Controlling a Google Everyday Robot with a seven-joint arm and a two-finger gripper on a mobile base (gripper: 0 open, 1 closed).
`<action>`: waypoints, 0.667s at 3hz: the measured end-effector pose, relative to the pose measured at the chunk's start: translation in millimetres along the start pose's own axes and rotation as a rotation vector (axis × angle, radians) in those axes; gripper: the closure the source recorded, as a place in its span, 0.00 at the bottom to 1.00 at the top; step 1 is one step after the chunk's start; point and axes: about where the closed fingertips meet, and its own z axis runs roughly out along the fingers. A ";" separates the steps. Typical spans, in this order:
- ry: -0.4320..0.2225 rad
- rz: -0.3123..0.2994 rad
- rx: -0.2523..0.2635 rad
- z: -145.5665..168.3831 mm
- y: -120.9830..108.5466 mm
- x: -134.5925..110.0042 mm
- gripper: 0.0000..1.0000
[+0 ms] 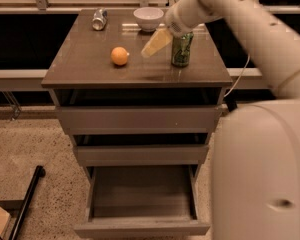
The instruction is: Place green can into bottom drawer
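The green can stands upright on the right side of the cabinet top. My gripper hangs just left of the can, its pale yellowish fingers pointing down-left, not around the can. The white arm comes in from the upper right and fills the right side of the view. The bottom drawer is pulled out wide at the foot of the cabinet, and its tray shows nothing inside.
An orange fruit lies left of the gripper. A white bowl and a crushed silver can sit at the back of the top. Two upper drawers are slightly open. A black bar lies on the floor at left.
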 end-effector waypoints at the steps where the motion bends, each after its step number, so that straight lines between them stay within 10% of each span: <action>1: 0.016 -0.069 -0.099 44.0 19.7 -10.3 0.00; 2: 0.029 -0.038 -0.043 21.7 9.3 -3.3 0.00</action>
